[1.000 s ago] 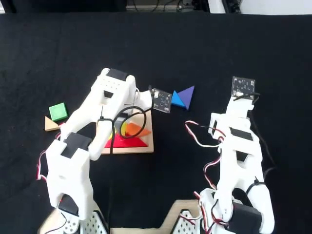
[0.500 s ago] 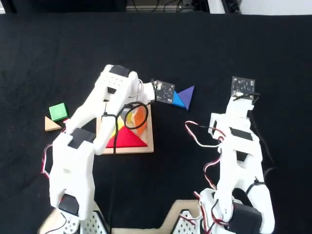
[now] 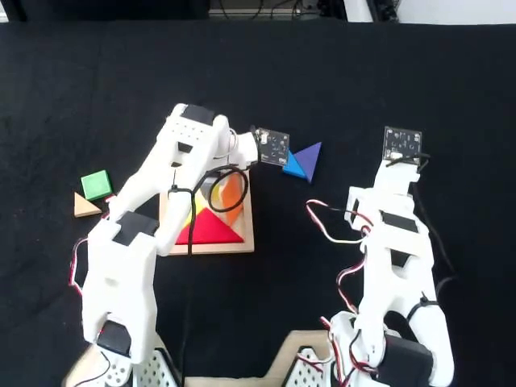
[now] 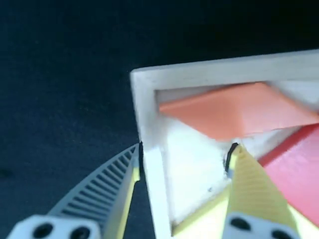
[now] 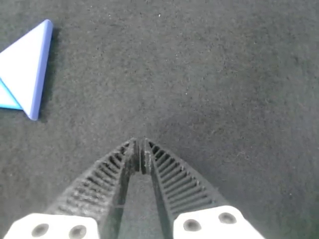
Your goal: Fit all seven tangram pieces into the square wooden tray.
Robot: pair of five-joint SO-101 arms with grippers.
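Left pincer (image 4: 187, 147) of mine is gaping empty astride a corner wall of the tray (image 4: 149, 164), having swung off its middle; the orange piece (image 4: 234, 109) is lying inside the tray, just beyond my fingertips.

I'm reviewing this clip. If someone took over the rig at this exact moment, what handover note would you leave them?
Left end effector: open and empty, straddling a corner of the tray, one finger inside the wall and one outside.
Right end effector: shut on nothing, over bare cloth.
Done: red triangle, orange piece and yellow piece are in the tray. I cannot tell whether the orange one sits flat.
Left: green square and tan triangle lie on the cloth on one side of the tray, blue triangle and purple triangle on the other.
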